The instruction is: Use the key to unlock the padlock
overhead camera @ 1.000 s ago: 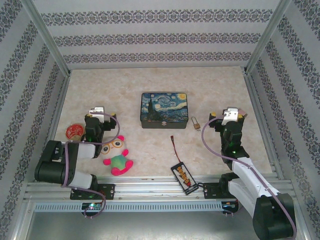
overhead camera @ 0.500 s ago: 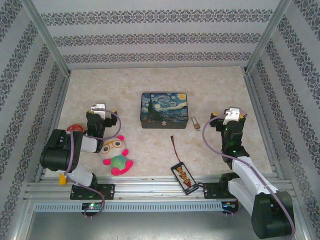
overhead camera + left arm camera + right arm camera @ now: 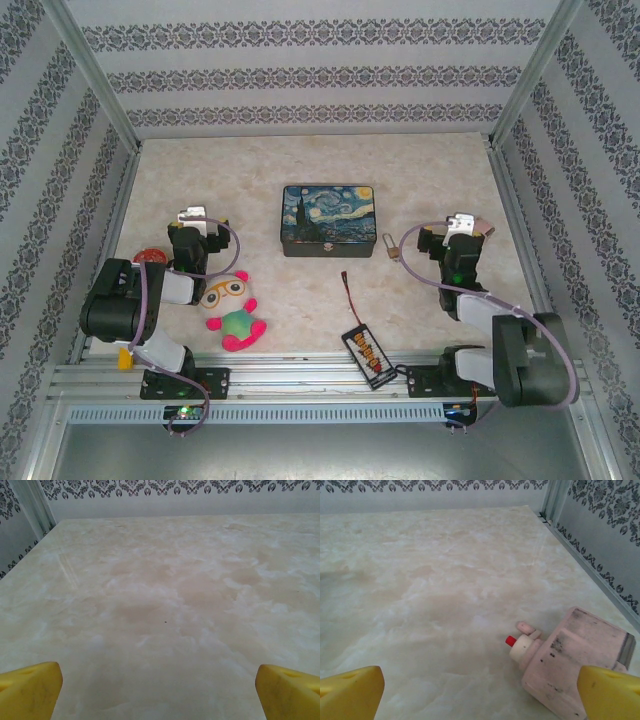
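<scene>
While both hands sit low over the bench point(image 3: 250, 170), each has its yellow fingertips point(image 3: 30, 690) spread wide, released and grasping nothing. The left hand point(image 3: 160, 692) faces bare marble. The right hand point(image 3: 480, 692) has a pinkish block point(image 3: 565, 670) with a red tip at lower right. In the top view the padlock point(image 3: 388, 245) lies right of centre, just beside the tin box point(image 3: 327, 220).

No lettering can be read anywhere; the marks on the black connector board point(image 3: 367, 352), at 6 o'clock on the surface, are too small to read.
</scene>
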Motion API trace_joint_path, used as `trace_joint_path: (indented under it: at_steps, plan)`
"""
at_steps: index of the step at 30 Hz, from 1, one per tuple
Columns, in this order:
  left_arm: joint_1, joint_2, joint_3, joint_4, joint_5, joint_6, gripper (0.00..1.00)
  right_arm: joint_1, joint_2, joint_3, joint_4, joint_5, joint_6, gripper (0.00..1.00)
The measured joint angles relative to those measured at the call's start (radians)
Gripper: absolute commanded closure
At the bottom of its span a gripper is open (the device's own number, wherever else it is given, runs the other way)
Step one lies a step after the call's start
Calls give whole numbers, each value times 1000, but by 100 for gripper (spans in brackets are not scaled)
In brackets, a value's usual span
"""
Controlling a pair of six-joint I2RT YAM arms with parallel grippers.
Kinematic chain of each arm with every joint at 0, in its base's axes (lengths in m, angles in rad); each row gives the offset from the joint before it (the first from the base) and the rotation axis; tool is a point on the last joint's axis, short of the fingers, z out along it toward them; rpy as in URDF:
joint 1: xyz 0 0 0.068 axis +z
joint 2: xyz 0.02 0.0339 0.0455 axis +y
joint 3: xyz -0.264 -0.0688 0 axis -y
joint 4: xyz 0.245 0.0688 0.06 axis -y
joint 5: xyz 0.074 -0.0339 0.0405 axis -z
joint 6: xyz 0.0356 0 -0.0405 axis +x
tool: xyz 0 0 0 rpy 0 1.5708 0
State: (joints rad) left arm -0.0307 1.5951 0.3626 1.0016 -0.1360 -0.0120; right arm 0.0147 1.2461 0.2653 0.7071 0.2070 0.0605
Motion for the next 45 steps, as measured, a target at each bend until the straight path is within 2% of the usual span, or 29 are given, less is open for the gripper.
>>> trace_joint_path:
  at_steps: [14,20,26,34,45]
  plan:
    - [0,0,0,0,1,0,1,0,178,23,217,-26,19,2]
    - [0,0,0,0,2,0,1,-6,265,-7,359,-86,13,2]
    - [0,0,0,0,5,1,1,-13,284,-18,398,-131,12,2]
    - [0,0,0,-1,5,1,1,-28,284,31,343,-157,15,2]
    - [0,0,0,-3,5,1,1,-38,284,88,273,-376,-35,2]
